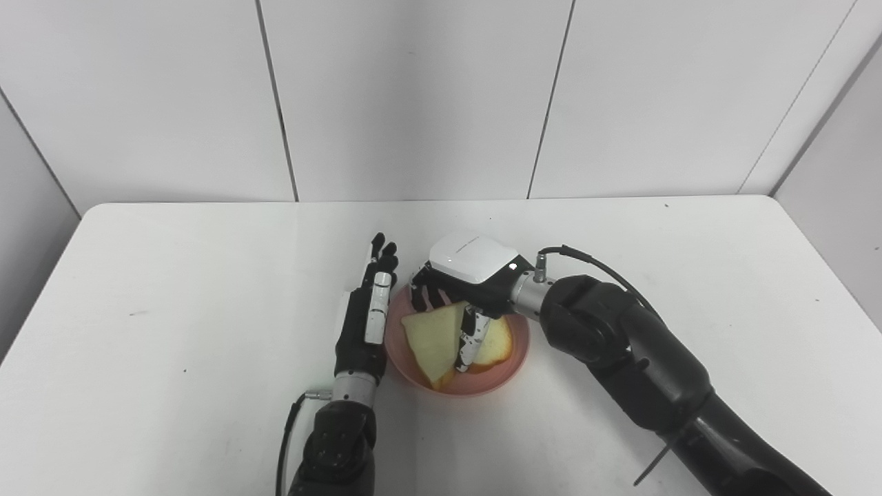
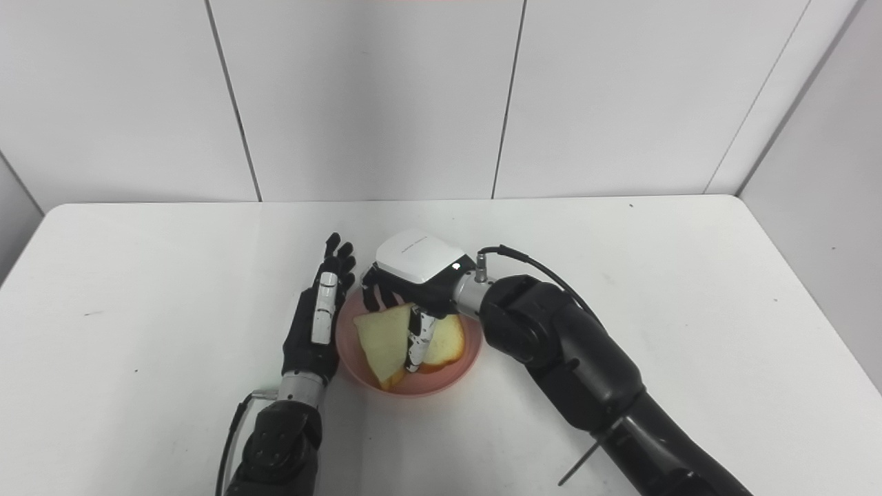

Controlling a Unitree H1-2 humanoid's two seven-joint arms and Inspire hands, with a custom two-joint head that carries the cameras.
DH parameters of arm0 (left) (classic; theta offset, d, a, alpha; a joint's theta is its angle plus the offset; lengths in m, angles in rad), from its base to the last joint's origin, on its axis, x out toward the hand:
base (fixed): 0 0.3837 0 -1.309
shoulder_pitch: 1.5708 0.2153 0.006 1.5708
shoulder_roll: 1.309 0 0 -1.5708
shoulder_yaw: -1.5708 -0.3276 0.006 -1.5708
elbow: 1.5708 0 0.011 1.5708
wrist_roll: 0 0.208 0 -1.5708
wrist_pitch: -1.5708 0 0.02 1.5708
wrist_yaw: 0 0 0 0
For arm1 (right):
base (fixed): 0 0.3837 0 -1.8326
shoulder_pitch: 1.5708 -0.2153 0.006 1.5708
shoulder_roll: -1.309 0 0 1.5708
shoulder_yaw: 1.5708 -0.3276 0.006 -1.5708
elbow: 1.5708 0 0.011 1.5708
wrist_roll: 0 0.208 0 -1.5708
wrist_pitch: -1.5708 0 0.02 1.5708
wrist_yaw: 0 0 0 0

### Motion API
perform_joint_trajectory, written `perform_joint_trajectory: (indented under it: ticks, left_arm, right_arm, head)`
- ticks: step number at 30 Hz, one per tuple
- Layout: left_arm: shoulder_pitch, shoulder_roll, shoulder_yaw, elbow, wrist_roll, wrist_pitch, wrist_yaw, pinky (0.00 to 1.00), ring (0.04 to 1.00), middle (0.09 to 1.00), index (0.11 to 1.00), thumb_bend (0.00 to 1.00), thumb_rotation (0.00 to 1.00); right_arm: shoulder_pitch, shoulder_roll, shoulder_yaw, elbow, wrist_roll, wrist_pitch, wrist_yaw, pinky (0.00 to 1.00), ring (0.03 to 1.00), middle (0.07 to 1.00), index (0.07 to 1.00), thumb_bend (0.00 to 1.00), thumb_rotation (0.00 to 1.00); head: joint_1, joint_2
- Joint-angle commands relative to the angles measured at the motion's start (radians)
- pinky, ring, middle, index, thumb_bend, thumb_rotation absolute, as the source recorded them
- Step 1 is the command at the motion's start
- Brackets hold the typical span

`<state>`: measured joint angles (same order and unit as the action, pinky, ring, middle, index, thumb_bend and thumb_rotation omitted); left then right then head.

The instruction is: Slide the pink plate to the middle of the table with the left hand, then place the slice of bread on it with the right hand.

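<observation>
Bread lies on pink plate, pinched by right hand; left hand flat, released.

The white table carries a pink plate near its middle. The plate sits just right of the left hand, directly beneath the right hand.

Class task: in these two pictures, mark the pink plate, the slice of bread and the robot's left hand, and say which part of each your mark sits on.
Round pink plate (image 1: 482, 387): left eye view, on its bare near rim.
Pale slice of bread (image 1: 431, 337): left eye view, on its crumb face.
Black left hand (image 2: 311, 331): right eye view, on its middle, beside the plate.
</observation>
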<state>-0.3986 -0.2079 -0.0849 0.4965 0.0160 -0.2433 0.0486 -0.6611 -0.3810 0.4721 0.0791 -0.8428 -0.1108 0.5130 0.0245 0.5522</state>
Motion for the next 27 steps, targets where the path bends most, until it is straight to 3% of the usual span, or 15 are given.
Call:
perform_joint_trajectory:
  ticks: [1, 7, 9, 12, 13, 14, 16, 21, 27]
  left_arm:
    - [0.024, -0.023, 0.003, 0.013, -0.012, -0.009, 0.001, 1.0, 0.985, 0.982, 0.976, 0.73, 1.0]
    - [0.026, -0.019, 0.004, 0.003, -0.022, 0.007, -0.009, 1.0, 0.998, 0.989, 0.981, 0.72, 1.0]
    - [0.027, -0.018, 0.004, 0.004, -0.031, 0.0, -0.016, 1.0, 0.997, 0.989, 0.983, 0.71, 1.0]
    - [0.028, -0.016, 0.003, -0.002, -0.04, 0.002, -0.022, 1.0, 1.0, 0.993, 0.989, 0.71, 1.0]
    - [0.029, -0.016, 0.004, -0.006, -0.041, 0.007, -0.022, 1.0, 1.0, 0.993, 0.987, 0.72, 1.0]
    - [0.03, -0.015, 0.005, -0.013, -0.042, 0.01, -0.021, 1.0, 1.0, 0.993, 0.987, 0.72, 1.0]
    - [0.029, -0.013, 0.009, -0.024, -0.043, 0.013, -0.019, 1.0, 0.998, 0.992, 0.985, 0.72, 1.0]
    - [0.009, -0.001, 0.021, -0.009, -0.053, 0.015, -0.018, 1.0, 0.997, 0.993, 0.986, 0.69, 1.0]
    - [0.005, 0.014, 0.032, -0.014, -0.052, 0.014, -0.029, 1.0, 1.0, 1.0, 0.985, 0.69, 1.0]
  right_arm:
    - [-0.039, -0.017, -0.007, 0.004, -0.025, -0.009, -0.027, 0.27, 0.356, 0.464, 0.493, 0.53, 0.0]
    - [-0.039, -0.027, -0.014, 0.016, -0.066, -0.026, -0.098, 0.41, 0.525, 0.504, 0.486, 0.53, 0.01]
    - [-0.036, -0.031, -0.017, 0.015, -0.081, -0.025, -0.12, 0.47, 0.582, 0.639, 0.493, 0.52, 0.11]
    - [-0.035, -0.04, -0.018, 0.014, -0.097, -0.023, -0.136, 0.57, 0.651, 0.734, 0.497, 0.52, 0.15]
    - [-0.034, -0.044, -0.02, 0.013, -0.1, -0.022, -0.138, 0.62, 0.699, 0.787, 0.687, 0.68, 0.23]
    - [-0.031, -0.048, -0.024, 0.006, -0.097, -0.017, -0.135, 0.66, 0.738, 0.818, 0.758, 0.73, 0.26]
    - [-0.026, -0.055, -0.036, -0.008, -0.083, -0.01, -0.128, 0.71, 0.79, 0.854, 0.811, 0.75, 0.27]
    - [-0.023, -0.063, -0.053, -0.015, -0.068, -0.008, -0.12, 0.85, 0.913, 0.909, 0.865, 0.77, 0.29]
    - [0.01, -0.079, -0.088, -0.089, -0.031, 0.014, -0.076, 0.94, 0.978, 0.938, 0.89, 0.8, 0.29]
  head:
    - [0.0, 0.001]
    - [-0.008, -0.005]
    - [-0.011, -0.007]
    - [-0.012, -0.008]
    - [-0.012, -0.008]
    - [-0.015, -0.004]
    - [-0.018, 0.004]
    - [-0.03, -0.015]
    - [-0.031, -0.019]
